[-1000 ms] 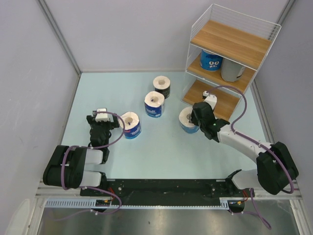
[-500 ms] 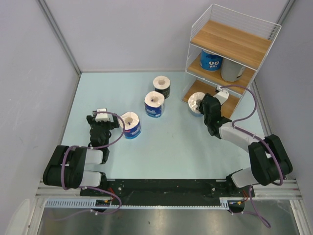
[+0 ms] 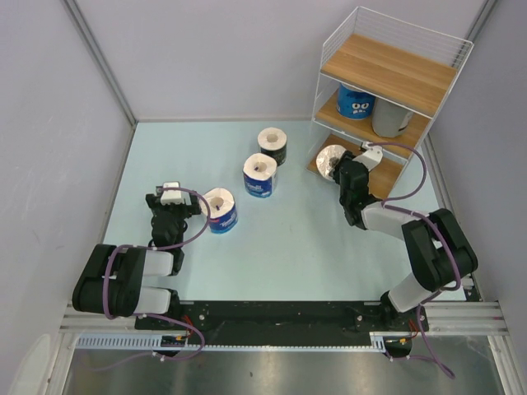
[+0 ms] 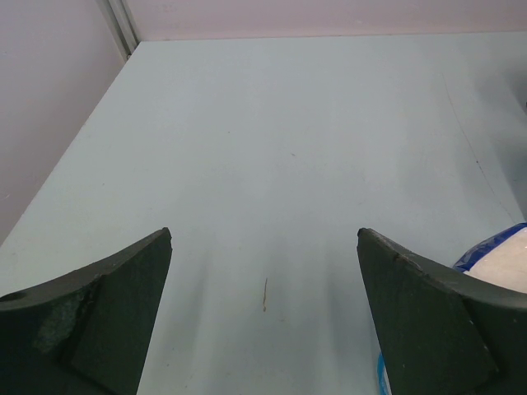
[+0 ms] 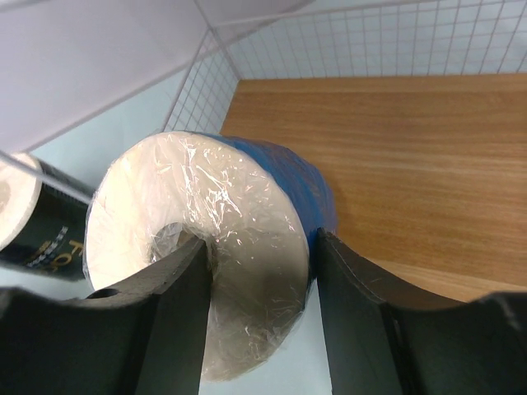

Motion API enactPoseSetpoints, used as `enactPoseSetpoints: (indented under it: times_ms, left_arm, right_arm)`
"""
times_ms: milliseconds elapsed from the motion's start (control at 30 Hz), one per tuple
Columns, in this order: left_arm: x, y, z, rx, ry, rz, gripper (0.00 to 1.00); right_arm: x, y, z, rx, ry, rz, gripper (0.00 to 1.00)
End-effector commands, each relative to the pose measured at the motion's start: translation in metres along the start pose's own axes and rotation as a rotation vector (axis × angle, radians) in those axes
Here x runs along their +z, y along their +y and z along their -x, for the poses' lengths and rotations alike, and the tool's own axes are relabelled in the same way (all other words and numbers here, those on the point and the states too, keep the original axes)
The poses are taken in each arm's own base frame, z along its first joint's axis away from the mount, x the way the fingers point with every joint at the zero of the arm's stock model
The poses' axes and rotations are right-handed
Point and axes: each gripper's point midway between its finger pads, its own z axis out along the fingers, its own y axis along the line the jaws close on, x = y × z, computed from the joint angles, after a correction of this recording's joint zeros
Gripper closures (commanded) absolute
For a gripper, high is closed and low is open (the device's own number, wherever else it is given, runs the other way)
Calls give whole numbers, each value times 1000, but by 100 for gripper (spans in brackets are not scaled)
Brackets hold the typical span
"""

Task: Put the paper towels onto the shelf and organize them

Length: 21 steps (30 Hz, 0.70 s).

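Blue film-wrapped roll (image 5: 235, 218) gripped in right jaws, grained wooden shelf board (image 5: 403, 156) behind, left jaws open.

**Blue, black and grey wrappers on a pale mint counter**

The counter (image 3: 288, 247) is a plain pale blue-green; the walls (image 3: 206, 58) are light grey. The shelf (image 3: 387, 76) has light brown, wood-grained boards inside a thin white wire grid. The nearest roll (image 5: 247, 206), seen from the right wrist, has a deep blue wrap and a white end face under glossy clear film. It is framed by the matte black right hand (image 5: 259, 271). The left hand (image 4: 263, 321) is the same black. The middle roll (image 3: 259, 175) and left roll (image 3: 221, 210) are white with blue wraps. The black roll (image 3: 272, 145) carries pale lettering. On the shelf, the blue roll (image 3: 356, 102) has white print and the grey roll (image 3: 390, 120) has a marking on its right side. The arms are black and white, with purple cables (image 3: 408, 177).
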Motion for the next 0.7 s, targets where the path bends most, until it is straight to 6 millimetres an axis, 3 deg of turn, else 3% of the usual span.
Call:
enactPoseSetpoints:
  times_ms: [0, 667]
  left_arm:
    - [4, -5, 17, -27, -56, -24, 0]
    - [4, -5, 17, -26, -55, -24, 0]
  right_arm:
    - [10, 7, 48, 97, -167, -4, 50]
    - [33, 8, 54, 40, -235, -65, 49]
